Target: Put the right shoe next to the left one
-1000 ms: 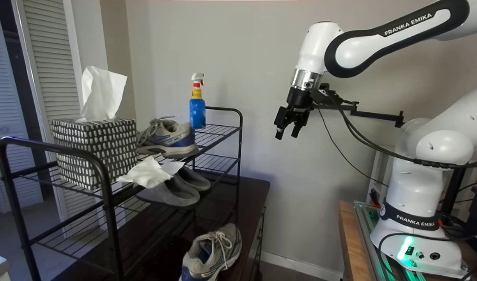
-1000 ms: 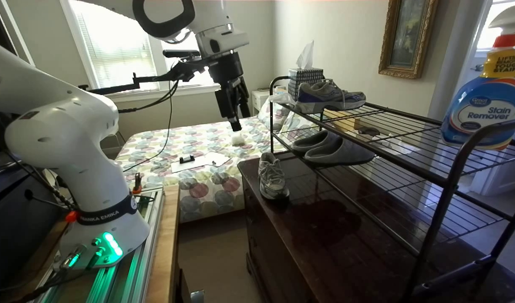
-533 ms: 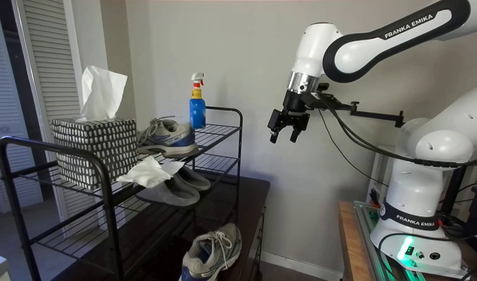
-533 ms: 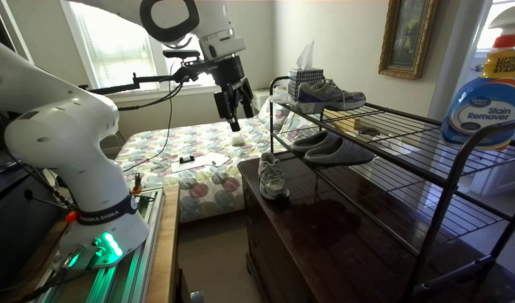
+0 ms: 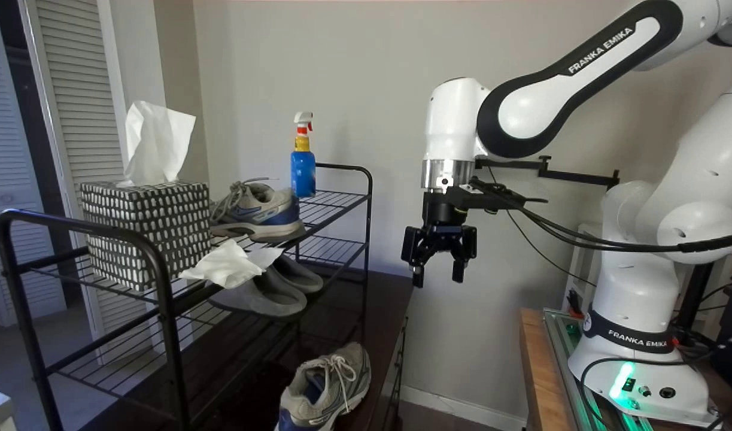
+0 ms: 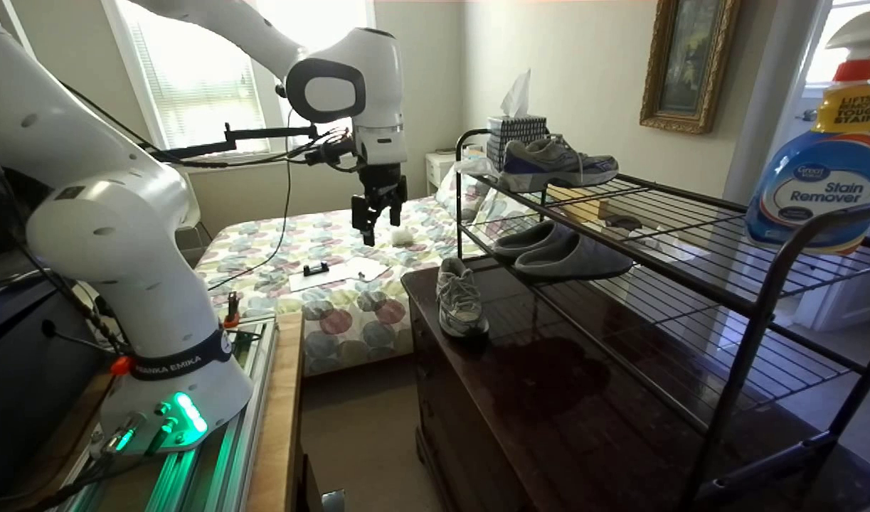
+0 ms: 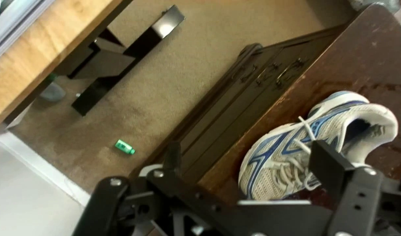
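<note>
The right shoe, a grey mesh trainer with pale laces and blue trim, sits on the dark dresser top near its edge, in both exterior views [image 5: 330, 383] [image 6: 460, 302] and the wrist view [image 7: 275, 147]. The left shoe, its match, sits on the rack's top shelf beside the tissue box, in both exterior views [image 5: 261, 212] [image 6: 555, 162]; it is out of the wrist view. My gripper [image 5: 438, 276] is open and empty, pointing down, above dresser height [image 6: 382, 229]. In the wrist view its fingers [image 7: 331, 164] stand wide apart, one overlapping the shoe's laces, with no visible grip [image 7: 249, 157].
A black wire rack [image 6: 755, 320] stands on the dresser [image 7: 357, 59]. Grey slip-ons [image 5: 264, 293] lie on its lower shelf. A tissue box [image 5: 147, 233], a crumpled tissue [image 5: 228, 266] and a blue spray bottle [image 5: 303, 170] are on top. A bed [image 6: 335, 299] stands behind.
My gripper has moved down and slightly towards the rack in an exterior view, and the wrist has turned from tilted to nearly vertical. The gripper stays open. Both shoes have not moved.
</note>
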